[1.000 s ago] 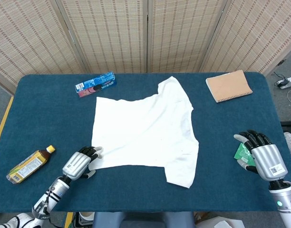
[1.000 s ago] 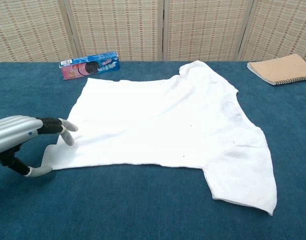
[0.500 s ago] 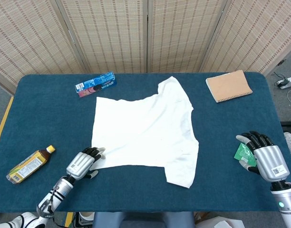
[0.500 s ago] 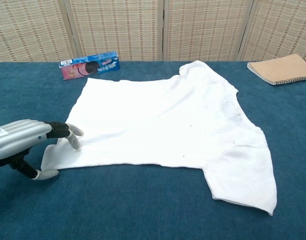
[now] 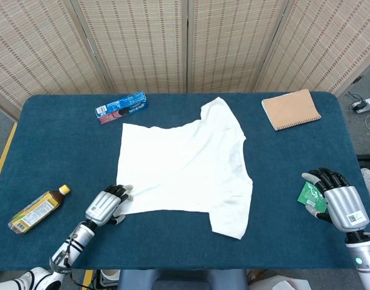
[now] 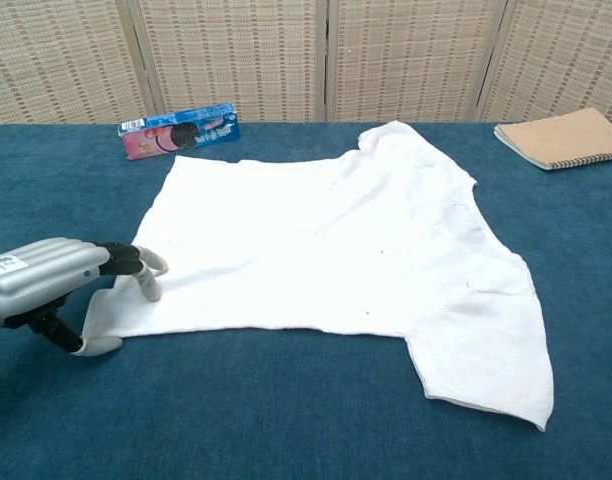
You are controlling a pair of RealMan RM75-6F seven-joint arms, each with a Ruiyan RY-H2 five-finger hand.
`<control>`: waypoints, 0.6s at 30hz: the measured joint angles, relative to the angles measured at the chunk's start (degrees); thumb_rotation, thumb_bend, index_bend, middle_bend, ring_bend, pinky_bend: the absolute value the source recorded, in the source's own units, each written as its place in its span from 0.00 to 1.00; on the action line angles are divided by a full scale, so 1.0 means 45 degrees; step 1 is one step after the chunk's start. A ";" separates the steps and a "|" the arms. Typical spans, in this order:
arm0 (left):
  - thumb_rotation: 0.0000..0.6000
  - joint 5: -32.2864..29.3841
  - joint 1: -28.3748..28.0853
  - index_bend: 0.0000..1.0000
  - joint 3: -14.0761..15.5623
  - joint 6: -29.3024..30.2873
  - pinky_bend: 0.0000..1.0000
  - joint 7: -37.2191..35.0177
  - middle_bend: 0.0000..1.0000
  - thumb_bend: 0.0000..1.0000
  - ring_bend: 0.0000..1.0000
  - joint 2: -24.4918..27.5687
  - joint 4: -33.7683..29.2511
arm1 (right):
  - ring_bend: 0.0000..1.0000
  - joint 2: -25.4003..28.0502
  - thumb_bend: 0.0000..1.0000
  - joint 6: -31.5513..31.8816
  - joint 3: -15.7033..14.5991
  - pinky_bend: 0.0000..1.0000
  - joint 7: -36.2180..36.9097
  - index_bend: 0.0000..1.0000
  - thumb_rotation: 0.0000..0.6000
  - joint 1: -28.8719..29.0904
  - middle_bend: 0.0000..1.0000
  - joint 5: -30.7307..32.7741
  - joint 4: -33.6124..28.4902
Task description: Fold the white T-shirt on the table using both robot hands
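1 amber drink bottle (image 5: pixel 37 210), label text unreadable. Left hand (image 5: pixel 106 205) pinches near-left corner of 1 white cotton T-shirt (image 5: pixel 184 166), spread flat mid-table. 1 blue/pink snack box (image 5: pixel 121 107), text illegible. 1 tan spiral notebook (image 5: pixel 291 109). Right hand (image 5: pixel 334 197) hovers over green packet (image 5: pixel 308 196).

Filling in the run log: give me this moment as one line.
stage: grasping corner | left hand: fingertips on near-left corner of white T-shirt | right hand: off shirt, over green packet | shirt: flat, unfolded

White T-shirt (image 5: pixel 182 170), dark blue table (image 5: pixel 58 151), tan notebook (image 5: pixel 291 109), blue-pink box (image 5: pixel 121 107).
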 measured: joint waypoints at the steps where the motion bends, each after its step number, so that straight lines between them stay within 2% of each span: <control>1: 1.00 -0.0018 -0.0014 0.44 -0.0017 0.0003 0.16 -0.0022 0.18 0.29 0.16 -0.0019 0.0044 | 0.17 -0.0006 0.12 -0.0005 0.0006 0.24 0.0004 0.26 1.00 0.0002 0.25 0.0003 0.0008; 14: 1.00 0.0062 -0.0082 0.47 -0.0204 0.0628 0.16 -0.0808 0.19 0.29 0.19 -0.0585 0.1068 | 0.17 -0.0059 0.12 -0.0155 0.0074 0.24 0.0007 0.26 1.00 0.0090 0.25 0.0065 0.0062; 18: 1.00 0.0188 -0.0132 0.52 -0.0184 0.0738 0.16 -0.1126 0.20 0.29 0.19 -0.0770 0.1426 | 0.17 -0.0068 0.12 -0.0238 0.0098 0.24 0.0018 0.26 1.00 0.0143 0.25 0.0089 0.0085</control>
